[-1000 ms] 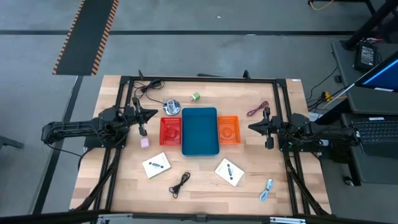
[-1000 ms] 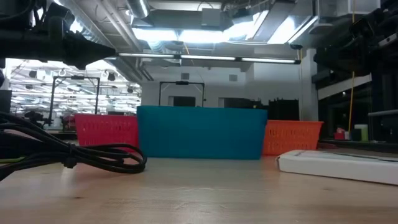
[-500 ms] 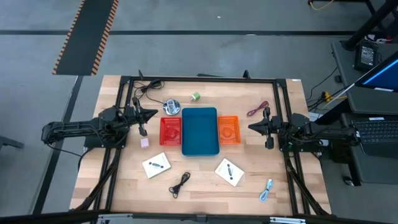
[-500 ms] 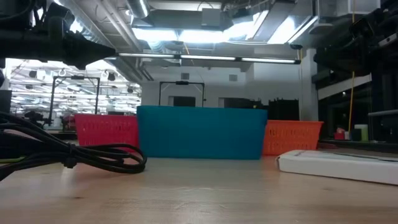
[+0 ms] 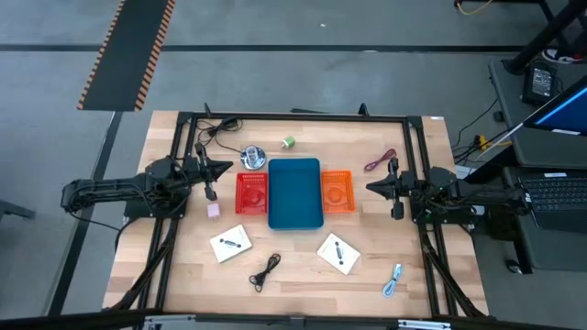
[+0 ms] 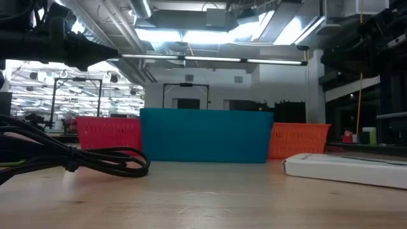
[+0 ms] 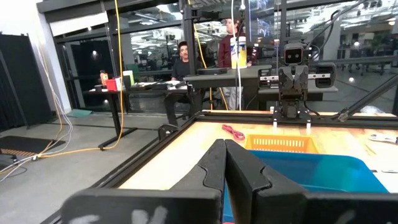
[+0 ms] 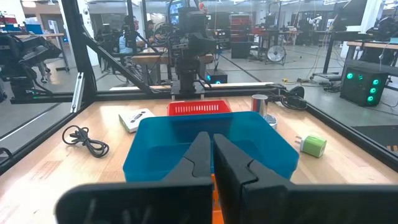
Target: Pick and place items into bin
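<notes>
The blue bin (image 5: 295, 192) stands mid-table between a red basket (image 5: 252, 192) and an orange basket (image 5: 337, 191). Loose on the wood lie a pale block (image 5: 214, 210), a green cube (image 5: 289, 143), two white cards (image 5: 230, 244) (image 5: 337, 253), a black cable (image 5: 265, 271), a reddish cable (image 5: 379, 160) and a blue-white cable (image 5: 393, 280). My left gripper (image 5: 225, 168) hovers shut left of the red basket, its fingers closed together in its wrist view (image 7: 225, 152). My right gripper (image 5: 369, 188) hovers shut right of the orange basket (image 8: 212, 146).
A shiny silver round object (image 5: 253, 157) sits beyond the red basket, with a black cord (image 5: 213, 128) at the far left corner. A black frame (image 5: 293, 117) rims the table. Bare wood lies along the near edge between the cards and cables. People sit in the room beyond (image 7: 181, 53).
</notes>
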{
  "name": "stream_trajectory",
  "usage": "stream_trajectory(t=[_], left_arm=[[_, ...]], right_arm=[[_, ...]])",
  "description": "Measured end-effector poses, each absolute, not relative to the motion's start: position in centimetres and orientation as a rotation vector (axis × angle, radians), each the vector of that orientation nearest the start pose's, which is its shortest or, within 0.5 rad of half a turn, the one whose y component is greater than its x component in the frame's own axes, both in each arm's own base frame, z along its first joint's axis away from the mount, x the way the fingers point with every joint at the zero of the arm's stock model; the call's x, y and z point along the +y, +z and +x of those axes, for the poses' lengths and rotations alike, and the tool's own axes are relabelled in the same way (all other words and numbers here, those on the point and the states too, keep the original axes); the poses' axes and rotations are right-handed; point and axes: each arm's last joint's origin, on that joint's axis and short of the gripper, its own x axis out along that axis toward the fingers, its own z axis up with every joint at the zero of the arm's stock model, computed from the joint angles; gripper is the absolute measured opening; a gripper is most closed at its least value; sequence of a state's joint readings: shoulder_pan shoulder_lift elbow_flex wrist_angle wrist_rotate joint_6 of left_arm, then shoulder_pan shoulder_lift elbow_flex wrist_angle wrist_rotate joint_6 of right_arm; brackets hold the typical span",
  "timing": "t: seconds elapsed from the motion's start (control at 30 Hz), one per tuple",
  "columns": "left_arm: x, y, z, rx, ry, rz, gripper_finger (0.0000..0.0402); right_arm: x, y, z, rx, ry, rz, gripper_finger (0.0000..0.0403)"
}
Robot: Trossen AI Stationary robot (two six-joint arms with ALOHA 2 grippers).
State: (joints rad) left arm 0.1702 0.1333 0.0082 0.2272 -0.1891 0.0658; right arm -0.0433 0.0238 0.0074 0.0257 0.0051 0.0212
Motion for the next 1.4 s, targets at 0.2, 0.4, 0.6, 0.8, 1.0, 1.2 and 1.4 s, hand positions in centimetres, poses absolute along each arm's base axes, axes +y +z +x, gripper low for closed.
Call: stream_trajectory(t=[0.2, 0.4, 0.6, 0.8, 1.0, 1.2, 1.4], left_arm=[[2.31, 17.74, 10.22, -0.091, 0.362, 0.064, 0.0003], [2.31, 17.74, 10.22, -0.091, 0.362, 0.064, 0.0003], [2.31, 17.74, 10.22, -0.091, 0.362, 0.064, 0.0003], [2.31, 17.74, 10.22, -0.091, 0.362, 0.064, 0.0003], [2.31, 17.74, 10.21, -0.092, 0.363, 0.063, 0.0003], [2.31, 17.74, 10.21, -0.096, 0.361, 0.042, 0.0003], [2.20, 17.73, 10.25, -0.103, 0.318, 0.000, 0.0003]], right_arm=[[-0.44, 16.65, 9.86, -0.009, -0.048, 0.021, 0.0000], [-0.44, 16.66, 9.86, -0.010, -0.048, 0.021, 0.0000], [-0.44, 16.66, 9.86, -0.009, -0.048, 0.021, 0.0000], [-0.44, 16.65, 9.87, -0.009, -0.048, 0.021, 0.0000], [-0.46, 16.67, 9.86, -0.012, -0.050, 0.089, 0.0000], [-0.45, 16.68, 9.86, -0.012, -0.049, 0.071, 0.0000], [-0.45, 16.67, 9.86, -0.012, -0.049, 0.074, 0.0000]])
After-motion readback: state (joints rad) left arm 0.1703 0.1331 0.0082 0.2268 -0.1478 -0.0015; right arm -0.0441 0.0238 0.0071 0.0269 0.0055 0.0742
